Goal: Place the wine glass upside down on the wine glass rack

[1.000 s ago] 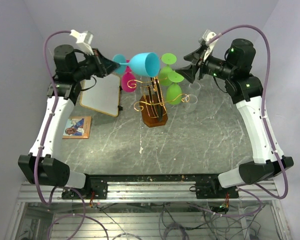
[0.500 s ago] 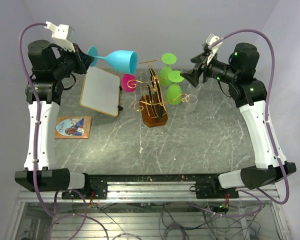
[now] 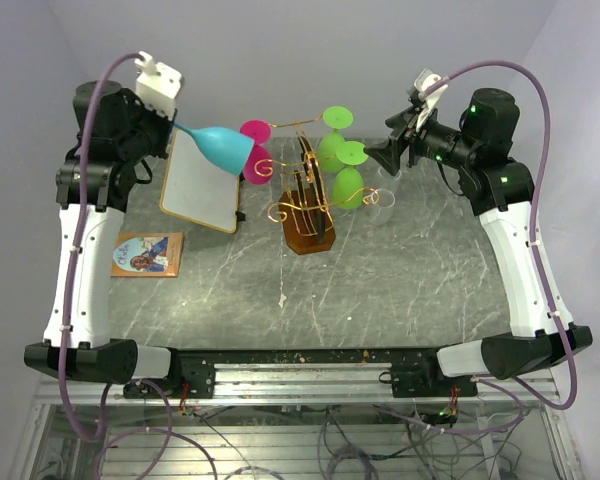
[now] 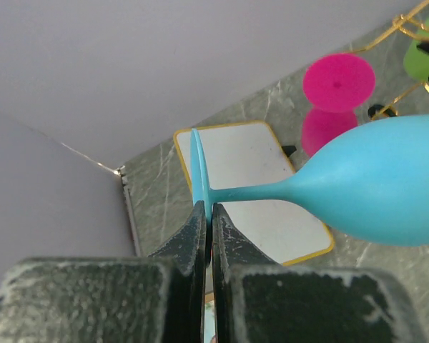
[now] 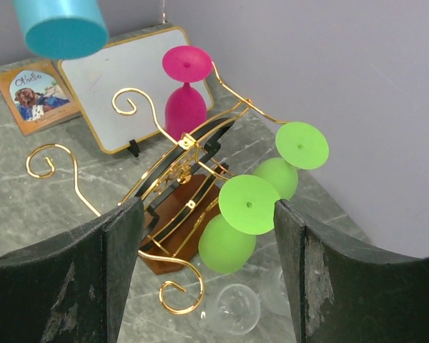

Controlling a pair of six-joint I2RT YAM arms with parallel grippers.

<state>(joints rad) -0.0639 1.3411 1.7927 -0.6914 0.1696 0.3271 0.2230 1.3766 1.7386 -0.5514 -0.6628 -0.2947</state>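
Note:
My left gripper (image 3: 173, 126) is shut on the foot of a blue wine glass (image 3: 220, 148), holding it in the air left of the wine glass rack. The glass tilts, its bowl (image 4: 375, 193) pointing down and to the right and its thin foot (image 4: 197, 166) pinched between the fingertips (image 4: 219, 223). The gold wire wine glass rack (image 3: 305, 200) stands on a brown wooden base (image 5: 177, 218). A pink glass (image 3: 255, 152) and two green glasses (image 3: 340, 160) hang on it upside down. My right gripper (image 5: 207, 207) is open and empty, hovering right of the rack.
A white board with a yellow frame (image 3: 202, 185) leans behind and to the left of the rack. A picture card (image 3: 148, 253) lies at the left. A clear glass (image 5: 232, 309) lies on the table beside the green glasses. Grey walls close in the back.
The left arm pulled the blue glass back to the left, away from the rack top, and tipped its bowl downward. The right gripper's jaws have opened a little wider.

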